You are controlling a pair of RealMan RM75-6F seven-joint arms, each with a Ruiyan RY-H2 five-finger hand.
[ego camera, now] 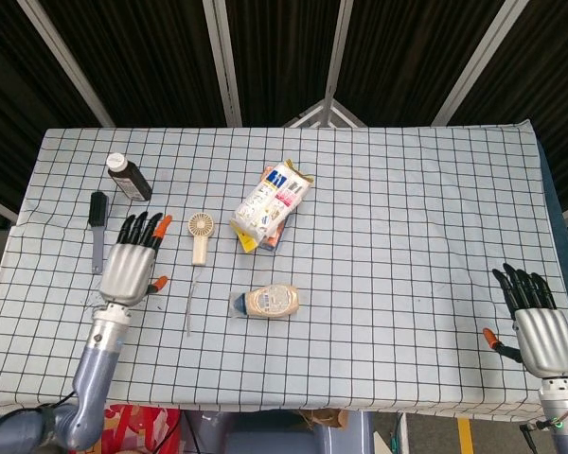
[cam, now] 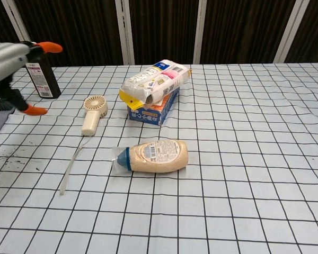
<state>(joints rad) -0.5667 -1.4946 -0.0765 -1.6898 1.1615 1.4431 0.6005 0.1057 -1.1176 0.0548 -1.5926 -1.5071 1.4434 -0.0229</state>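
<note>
You are hovering the left hand [ego camera: 131,265], fingers spread and holding nothing, just left of the handheld fan [ego camera: 200,236] lying on the table [ego camera: 407,208], so be lining the palm over its handle before closing.

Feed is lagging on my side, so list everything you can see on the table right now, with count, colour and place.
Table: one, white cloth with black grid.
Bottle: one, dark, white cap, far left.
Brush: one, black and grey, left edge.
Handheld fan: one, cream, left of centre.
Strip: one, pale, below the fan.
Snack bag: one, white, on a blue and orange box, centre.
Squeeze bottle: one, beige, lying front centre.
Left hand: silver, open, raised near the brush.
Right hand: silver, open, right edge.
</note>
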